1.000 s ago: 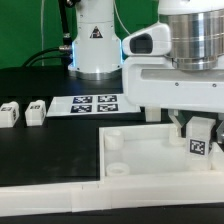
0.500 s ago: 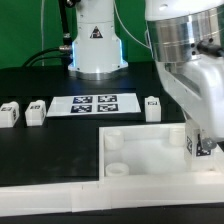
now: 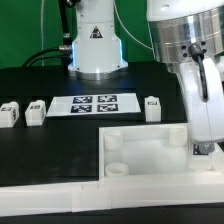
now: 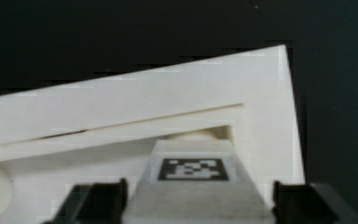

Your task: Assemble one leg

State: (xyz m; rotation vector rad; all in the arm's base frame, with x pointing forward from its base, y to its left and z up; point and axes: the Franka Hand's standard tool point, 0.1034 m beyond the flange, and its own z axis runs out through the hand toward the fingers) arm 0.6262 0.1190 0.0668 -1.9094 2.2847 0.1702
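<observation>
My gripper (image 4: 202,206) is shut on a leg (image 4: 195,170), a small white block with a black-and-white marker facing the wrist camera. The dark fingers (image 4: 101,202) press on both its sides. It stands in a corner of the large white tray-like piece (image 4: 140,100). In the exterior view the gripper (image 3: 203,148) is low at that piece's (image 3: 140,150) right end, and the held leg is mostly hidden behind the hand. Three more legs stand on the black table: two at the exterior view's left (image 3: 10,113) (image 3: 36,110) and one behind the tray-like piece (image 3: 152,107).
The marker board (image 3: 95,103) lies flat at the back, in front of the arm's white base (image 3: 97,45). A round socket (image 3: 113,143) shows in the tray-like piece's left corner. A long white strip (image 3: 50,195) runs along the front edge.
The gripper has turned, with the leg still at the tray-like piece's right end. The leg behind the piece has come into sight.
</observation>
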